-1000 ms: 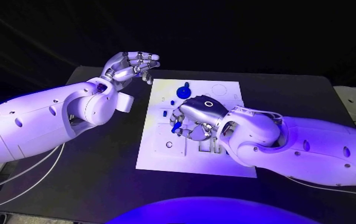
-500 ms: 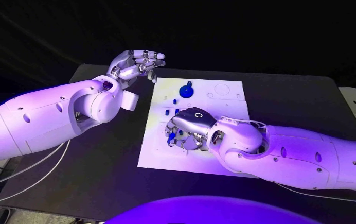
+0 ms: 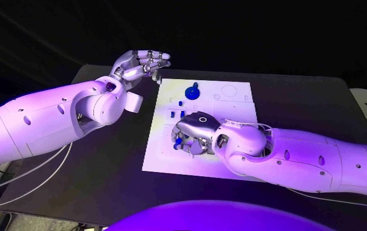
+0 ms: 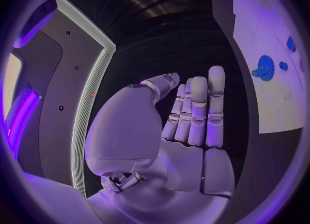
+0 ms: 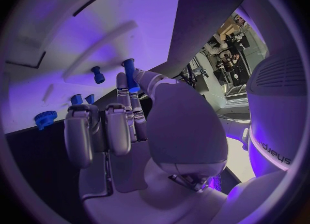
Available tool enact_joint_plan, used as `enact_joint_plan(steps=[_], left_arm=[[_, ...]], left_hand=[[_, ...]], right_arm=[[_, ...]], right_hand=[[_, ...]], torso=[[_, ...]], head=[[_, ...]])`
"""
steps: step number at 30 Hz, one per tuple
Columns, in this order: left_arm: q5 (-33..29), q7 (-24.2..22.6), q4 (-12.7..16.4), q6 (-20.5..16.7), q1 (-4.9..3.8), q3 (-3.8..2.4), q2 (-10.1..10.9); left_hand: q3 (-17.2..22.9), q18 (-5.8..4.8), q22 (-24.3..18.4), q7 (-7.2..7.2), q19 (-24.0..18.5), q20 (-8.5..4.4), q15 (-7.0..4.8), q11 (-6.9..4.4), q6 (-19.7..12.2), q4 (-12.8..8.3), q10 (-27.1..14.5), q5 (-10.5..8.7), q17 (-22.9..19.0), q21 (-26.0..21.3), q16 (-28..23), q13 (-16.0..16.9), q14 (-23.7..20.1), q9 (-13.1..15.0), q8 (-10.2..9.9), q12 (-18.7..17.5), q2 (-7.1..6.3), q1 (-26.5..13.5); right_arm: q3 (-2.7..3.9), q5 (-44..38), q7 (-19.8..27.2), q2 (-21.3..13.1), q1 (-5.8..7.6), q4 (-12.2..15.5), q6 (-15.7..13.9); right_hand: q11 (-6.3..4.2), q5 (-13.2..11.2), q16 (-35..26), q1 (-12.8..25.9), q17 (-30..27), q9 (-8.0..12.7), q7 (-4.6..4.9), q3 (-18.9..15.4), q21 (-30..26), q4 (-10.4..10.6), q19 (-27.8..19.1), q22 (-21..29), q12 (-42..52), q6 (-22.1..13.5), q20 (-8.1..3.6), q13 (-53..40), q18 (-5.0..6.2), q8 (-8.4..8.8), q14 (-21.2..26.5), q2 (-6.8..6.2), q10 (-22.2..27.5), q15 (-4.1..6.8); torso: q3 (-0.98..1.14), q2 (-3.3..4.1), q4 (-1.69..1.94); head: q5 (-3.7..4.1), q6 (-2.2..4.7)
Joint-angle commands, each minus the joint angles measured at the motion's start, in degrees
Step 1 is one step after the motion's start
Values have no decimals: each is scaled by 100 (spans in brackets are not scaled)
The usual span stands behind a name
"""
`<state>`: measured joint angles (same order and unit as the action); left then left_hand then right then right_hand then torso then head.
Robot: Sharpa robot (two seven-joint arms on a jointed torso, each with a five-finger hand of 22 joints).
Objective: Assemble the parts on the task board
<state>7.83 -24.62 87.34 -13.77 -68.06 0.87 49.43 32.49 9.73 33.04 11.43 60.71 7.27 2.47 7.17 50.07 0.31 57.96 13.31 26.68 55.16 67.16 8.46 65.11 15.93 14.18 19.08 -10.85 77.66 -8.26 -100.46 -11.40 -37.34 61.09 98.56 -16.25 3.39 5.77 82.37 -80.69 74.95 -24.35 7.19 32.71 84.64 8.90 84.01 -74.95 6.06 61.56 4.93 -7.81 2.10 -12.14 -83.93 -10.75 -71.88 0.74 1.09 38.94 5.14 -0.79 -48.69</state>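
Note:
The white task board (image 3: 165, 163) lies mid-table. My right hand (image 3: 195, 131) hovers low over its middle-left part, and in the right wrist view it pinches a blue peg (image 5: 130, 74) between thumb and a finger, tip close to the board (image 5: 129, 6). The peg's end (image 3: 178, 142) peeks out under the hand. A blue gear (image 3: 192, 93) stands at the board's far side, with small blue parts (image 3: 181, 103) just nearer. My left hand (image 3: 142, 66) is raised off the board's far left corner, fingers straight and empty (image 4: 194, 115).
A short blue peg (image 5: 97, 74) stands in the board beside the held one, and two more small blue parts (image 5: 82, 99) and the gear (image 5: 45, 118) sit further off. Black table (image 3: 107, 151) surrounds the board.
My right hand has slid a little toward the board's near side and lower, still holding the blue peg. The left hand has hardly moved.

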Motion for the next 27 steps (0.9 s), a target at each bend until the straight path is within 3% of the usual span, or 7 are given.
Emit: enact_joint_plan(steps=[1, 11, 14, 19, 27], left_arm=[[-16, -24, 14, 89, -4, -4, -4], [-16, -14, 18, 92, -4, -4, 5], [-16, -11, 18, 91, -4, -4, 6], [-16, -7, 16, 89, -4, -4, 7], [-16, 2, 18, 92, -4, -3, 16]], left_hand=[[4, 90, -6, -1, -8, 7, -1, 10, -45, -23, -44, 32, -6, -24, -1, 7, -42, -9, -3, 20, 16, 40], [4, 90, -6, -1, -8, 7, -1, 10, -45, -23, -44, 32, -6, -24, -1, 7, -42, -9, -3, 20, 16, 40], [4, 90, -6, -1, -8, 7, -1, 10, -45, -23, -44, 32, -6, -24, -1, 7, -42, -9, -3, 20, 16, 40], [4, 90, -6, -1, -8, 7, -1, 10, -45, -23, -44, 32, -6, -24, -1, 7, -42, -9, -3, 20, 16, 40], [4, 90, -6, -1, -8, 7, -1, 10, -45, -23, -44, 32, -6, -24, -1, 7, -42, -9, -3, 20, 16, 40]], right_arm=[[-5, -115, -41, 14, -11, -18, 253], [-11, -297, -154, 56, -18, -8, 310], [-14, -330, -156, 78, -20, 12, 275], [-21, -358, -171, 100, -21, 24, 173], [-24, -548, -283, 58, -22, 34, -15]], right_hand=[[2, 15, 29, -1, 173, -6, -3, 32, -11, 0, 349, -1046, -24, 14, -22, -5, -62, -36, -353, -17, -25, 36], [14, -6, 17, 55, 146, -13, 10, 30, -32, -9, 338, -1030, -56, -20, -14, -7, -57, -27, -345, -57, -13, 26], [46, -27, 12, 138, 132, -6, 47, 33, -63, -12, 323, -1008, -118, -105, 3, -4, -49, 14, -339, -128, 44, 0], [157, -90, -23, 371, 50, 86, 163, 11, -189, 43, 264, -912, -236, -509, 82, 13, -18, 256, -314, -354, 276, -92], [197, 20, -133, 460, -146, 107, 170, -72, -480, 50, 131, -685, -229, -637, 127, 53, 56, 329, -259, -435, 547, -128]], torso=[[-2, -3, 5], [-3, -4, 2], [-4, -3, 6], [-6, -7, 5], [-2, -2, 3]], head=[[20, -3], [10, -21], [11, -21], [15, -18], [24, -13]])
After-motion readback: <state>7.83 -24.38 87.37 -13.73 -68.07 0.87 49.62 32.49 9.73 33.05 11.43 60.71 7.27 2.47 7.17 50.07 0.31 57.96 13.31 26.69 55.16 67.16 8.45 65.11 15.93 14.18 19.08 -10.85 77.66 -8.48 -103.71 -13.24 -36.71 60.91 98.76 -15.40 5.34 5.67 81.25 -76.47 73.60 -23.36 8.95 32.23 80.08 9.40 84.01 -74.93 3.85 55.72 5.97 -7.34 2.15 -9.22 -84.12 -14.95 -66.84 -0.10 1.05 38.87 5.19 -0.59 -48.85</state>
